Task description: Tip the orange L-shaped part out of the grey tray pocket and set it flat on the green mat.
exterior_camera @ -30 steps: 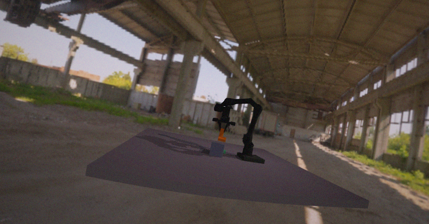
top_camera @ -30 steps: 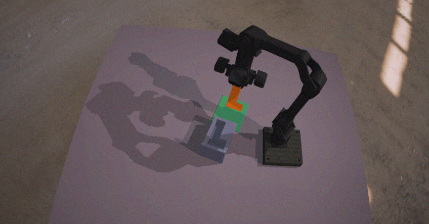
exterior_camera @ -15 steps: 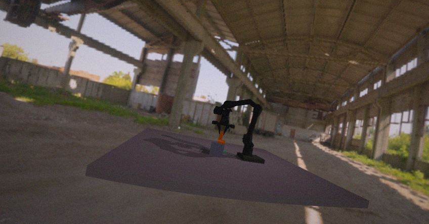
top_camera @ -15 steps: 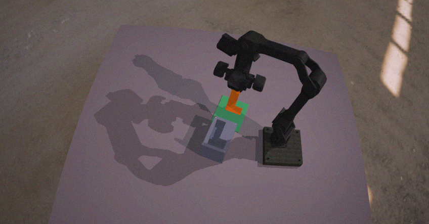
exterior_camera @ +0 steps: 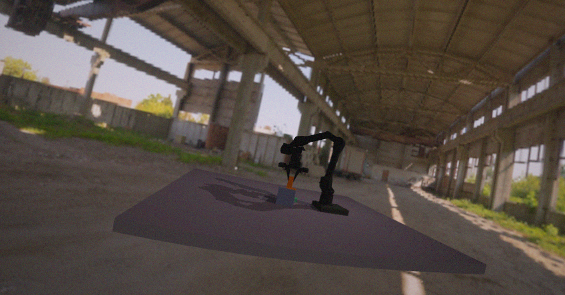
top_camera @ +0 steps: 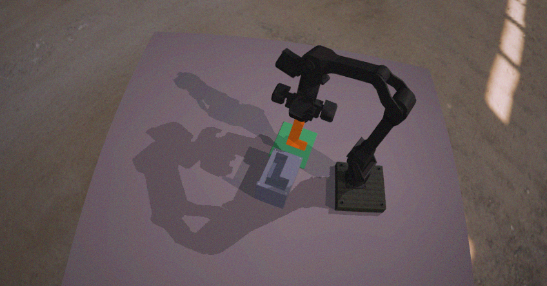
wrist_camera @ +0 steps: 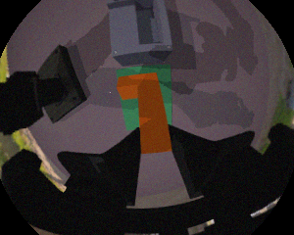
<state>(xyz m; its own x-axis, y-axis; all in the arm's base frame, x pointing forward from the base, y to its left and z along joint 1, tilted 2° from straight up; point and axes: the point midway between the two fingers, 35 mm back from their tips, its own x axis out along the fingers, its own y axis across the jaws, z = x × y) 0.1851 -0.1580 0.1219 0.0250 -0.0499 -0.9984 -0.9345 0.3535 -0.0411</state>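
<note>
My gripper point(top_camera: 297, 121) point(exterior_camera: 292, 176) point(wrist_camera: 153, 129) is shut on the straight end of the orange L-shaped part point(top_camera: 296, 135) point(exterior_camera: 290, 182) point(wrist_camera: 150, 117). The part hangs nearly upright with its L-shaped foot down, over the green mat point(top_camera: 311, 137) point(wrist_camera: 130, 117). I cannot tell whether the foot touches the mat. The grey tray point(top_camera: 293, 166) point(exterior_camera: 284, 197) point(wrist_camera: 118, 29) stands just in front of the mat, and its dark L-shaped pocket point(top_camera: 277, 172) point(wrist_camera: 146, 16) is empty.
The arm's dark square base point(top_camera: 360, 195) point(exterior_camera: 330, 208) point(wrist_camera: 64, 85) stands to the right of the tray on the purple table top point(top_camera: 153, 245). The arm's shadows fall to the left of the tray.
</note>
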